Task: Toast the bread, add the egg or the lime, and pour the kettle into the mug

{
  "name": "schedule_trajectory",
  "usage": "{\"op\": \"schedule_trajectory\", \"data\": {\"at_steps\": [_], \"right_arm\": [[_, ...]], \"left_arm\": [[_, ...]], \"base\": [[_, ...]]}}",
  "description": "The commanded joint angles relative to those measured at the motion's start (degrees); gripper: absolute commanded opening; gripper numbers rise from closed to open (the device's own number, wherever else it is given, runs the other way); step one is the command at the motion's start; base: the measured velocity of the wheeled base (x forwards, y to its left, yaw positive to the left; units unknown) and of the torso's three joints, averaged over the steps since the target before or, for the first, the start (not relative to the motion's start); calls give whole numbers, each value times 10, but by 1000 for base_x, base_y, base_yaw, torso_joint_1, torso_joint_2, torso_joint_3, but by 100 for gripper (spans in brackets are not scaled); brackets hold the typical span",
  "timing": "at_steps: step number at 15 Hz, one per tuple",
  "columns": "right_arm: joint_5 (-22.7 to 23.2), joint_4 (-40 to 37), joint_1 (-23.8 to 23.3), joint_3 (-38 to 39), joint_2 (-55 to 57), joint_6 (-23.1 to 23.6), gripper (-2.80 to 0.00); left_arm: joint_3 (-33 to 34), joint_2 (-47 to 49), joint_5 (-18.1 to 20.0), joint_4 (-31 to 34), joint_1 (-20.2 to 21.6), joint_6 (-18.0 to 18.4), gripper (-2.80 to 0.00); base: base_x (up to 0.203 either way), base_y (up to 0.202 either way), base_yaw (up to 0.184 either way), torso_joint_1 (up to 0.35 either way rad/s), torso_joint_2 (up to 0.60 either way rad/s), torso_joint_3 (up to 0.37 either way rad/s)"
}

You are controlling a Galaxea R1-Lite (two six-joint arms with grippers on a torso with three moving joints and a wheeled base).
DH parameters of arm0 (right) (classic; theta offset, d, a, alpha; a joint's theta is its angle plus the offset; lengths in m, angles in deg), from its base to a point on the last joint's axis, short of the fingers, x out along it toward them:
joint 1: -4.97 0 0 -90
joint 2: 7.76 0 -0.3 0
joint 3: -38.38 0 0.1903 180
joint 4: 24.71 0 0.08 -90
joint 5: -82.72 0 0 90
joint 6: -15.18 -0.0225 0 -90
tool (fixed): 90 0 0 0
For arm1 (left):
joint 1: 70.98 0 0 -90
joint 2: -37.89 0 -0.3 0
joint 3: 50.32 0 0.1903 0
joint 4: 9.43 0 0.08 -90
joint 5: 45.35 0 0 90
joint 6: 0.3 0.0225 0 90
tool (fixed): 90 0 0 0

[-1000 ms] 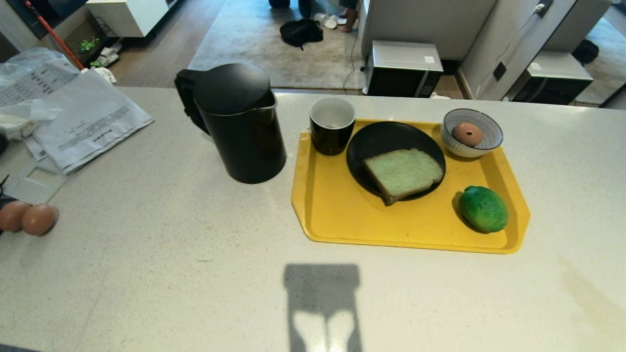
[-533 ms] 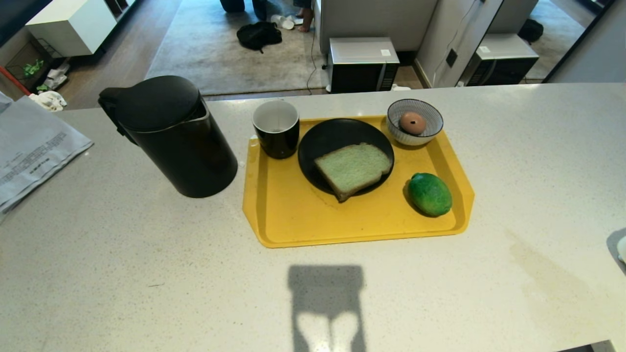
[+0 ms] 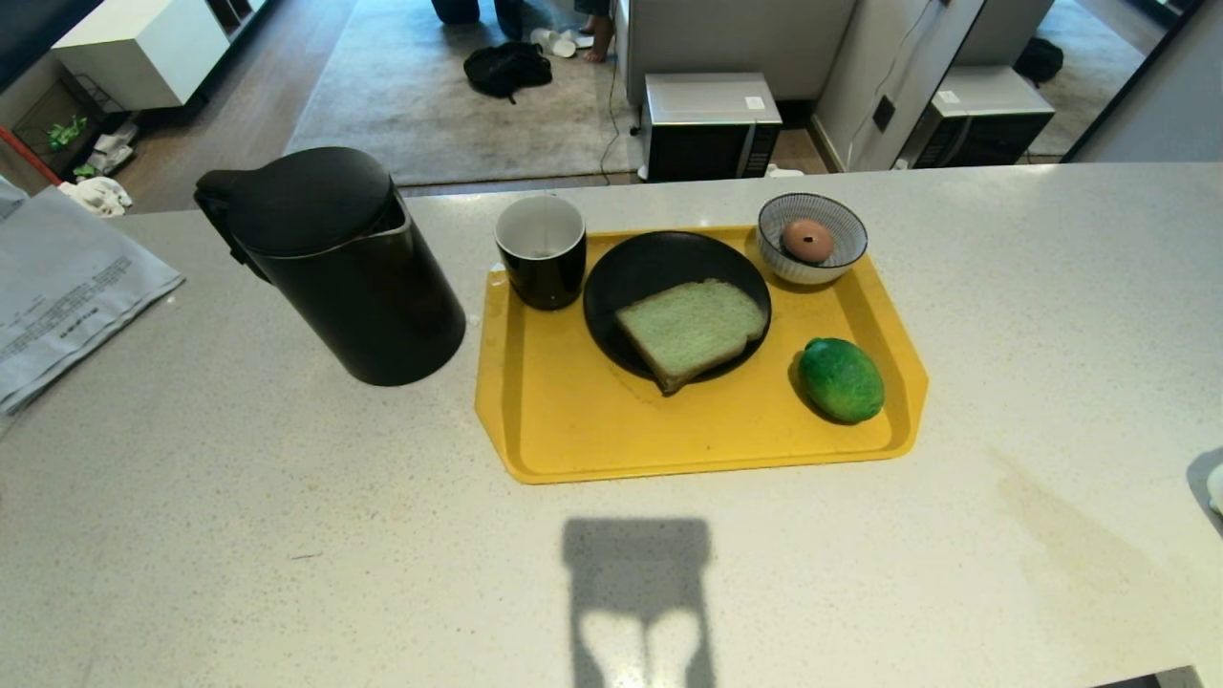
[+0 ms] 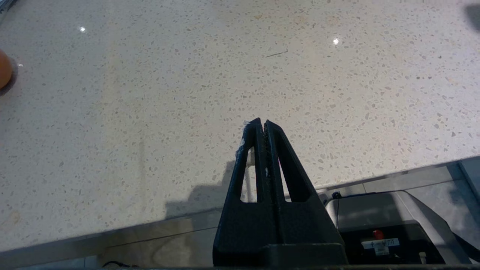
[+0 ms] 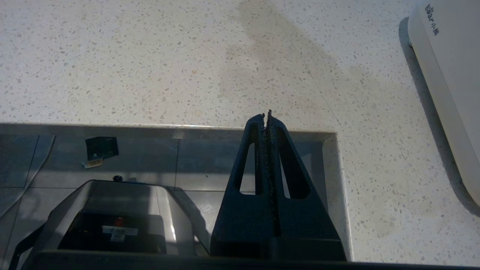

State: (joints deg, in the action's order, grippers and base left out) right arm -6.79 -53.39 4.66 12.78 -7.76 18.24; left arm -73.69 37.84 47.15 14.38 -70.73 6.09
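Note:
On the yellow tray (image 3: 573, 420) a pale green bread (image 3: 690, 330) slice lies on a black plate (image 3: 650, 263). The lime (image 3: 841, 379) rests near the tray's right end. A brown egg (image 3: 807, 240) sits in a striped bowl (image 3: 852, 225) at the tray's far right corner. The black mug (image 3: 541, 250) stands at the tray's far left corner, and the black kettle (image 3: 334, 263) stands on the counter to its left. Neither arm shows in the head view. My left gripper (image 4: 261, 122) and right gripper (image 5: 266, 115) hang shut and empty by the counter's near edge.
Printed papers (image 3: 67, 287) lie at the counter's left. A white appliance (image 5: 446, 82) sits at the counter's right end. Another egg (image 4: 3, 69) lies on the counter far to the left. Microwaves (image 3: 707, 124) stand on the floor beyond the counter.
The whole head view shifted over the last second: kettle and tray slid leftward in the picture and the eggs at the left edge dropped out. The things themselves stayed put, and so did both arms.

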Motion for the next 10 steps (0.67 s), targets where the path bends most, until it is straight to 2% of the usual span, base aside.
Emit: {"op": "schedule_trajectory", "data": {"at_steps": [1,5,10], "right_arm": [[0,0,0,-1,0,0,-280],[0,0,0,-1,0,1,-280],[0,0,0,0,0,1,-280]], "left_arm": [[0,0,-1,-1,0,-9,-280],[0,0,-18,-1,0,-45,-280],[0,0,-21,-1,0,-50,-280]], "base": [[0,0,0,0,0,0],[0,0,0,0,0,0],[0,0,0,0,0,0]]}}
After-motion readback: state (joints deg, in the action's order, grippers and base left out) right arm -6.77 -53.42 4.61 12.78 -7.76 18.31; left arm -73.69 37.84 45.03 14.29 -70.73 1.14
